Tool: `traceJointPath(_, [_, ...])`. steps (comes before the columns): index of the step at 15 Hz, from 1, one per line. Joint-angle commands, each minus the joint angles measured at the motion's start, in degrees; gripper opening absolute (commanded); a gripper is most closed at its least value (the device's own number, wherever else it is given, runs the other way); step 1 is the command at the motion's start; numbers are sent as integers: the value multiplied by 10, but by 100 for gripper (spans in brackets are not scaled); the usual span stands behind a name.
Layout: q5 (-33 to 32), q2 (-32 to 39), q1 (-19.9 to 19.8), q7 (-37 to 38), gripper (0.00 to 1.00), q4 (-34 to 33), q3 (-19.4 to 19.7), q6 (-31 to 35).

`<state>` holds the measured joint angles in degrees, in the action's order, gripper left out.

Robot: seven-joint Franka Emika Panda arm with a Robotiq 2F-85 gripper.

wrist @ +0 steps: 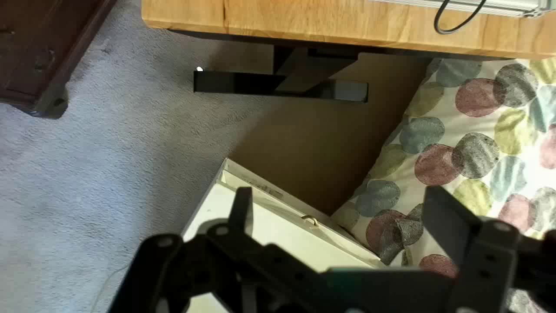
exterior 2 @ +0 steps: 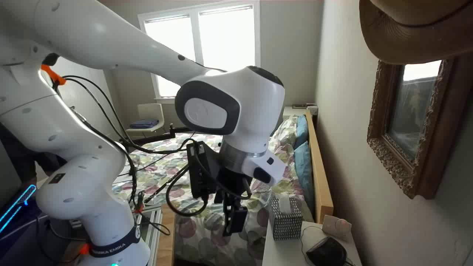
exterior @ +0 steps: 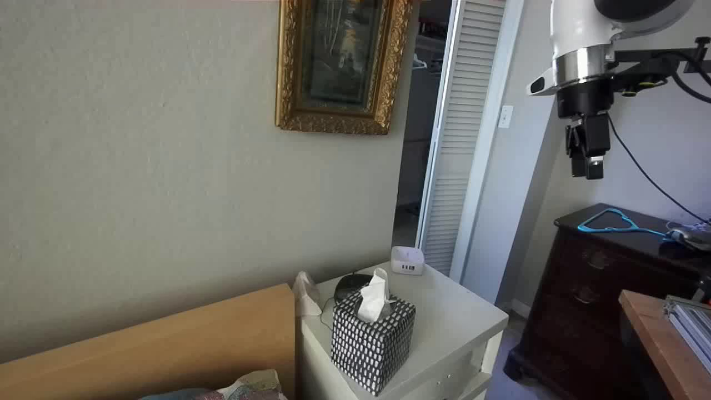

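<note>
1. Nearest to me is the tool (wrist: 338, 191), its jaws spread wide and gripping nothing; I have it hanging in the air, pointed downward.
2. Below it in my wrist view I see the white nightstand (wrist: 273, 234), a small metal pull (wrist: 309, 217) on its front showing between the jaws.
3. On that nightstand, in both exterior views, I find the tissue box (exterior: 373, 347), upright, black with pale dashes, a white tissue (exterior: 374, 297) poking out of its top. It stands at the end beside the bed (wrist: 482, 143), well apart from the tool.
4. Close to the box in an exterior view I make out a rounded black device (exterior: 350, 286) and a pale wedge-shaped item (exterior: 306, 294) by the wooden headboard (exterior: 222, 339); a small white unit (exterior: 407, 264) with dark slots sits farther along.
5. The bed's cover is printed with coloured spots.
6. A wooden tabletop (wrist: 260, 19) carrying a metal rail (wrist: 512, 6) reaches over the bed's edge in my wrist view.
7. Farther off in an exterior view is a dark dresser (exterior: 572, 300), a blue hanger (exterior: 608, 229) lying on it.
8. Beyond, I see a gilt-framed picture (exterior: 343, 61) on the wall and a bright window (exterior 2: 229, 40) past the bed.
</note>
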<state>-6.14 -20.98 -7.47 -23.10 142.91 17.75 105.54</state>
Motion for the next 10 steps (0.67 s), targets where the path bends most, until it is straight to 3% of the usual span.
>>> traceJointPath(1, [3,1,-9,-3,100,-1,-9,-1])
traceJointPath(10, [14,-2,-8,-6,100,1,-7,3])
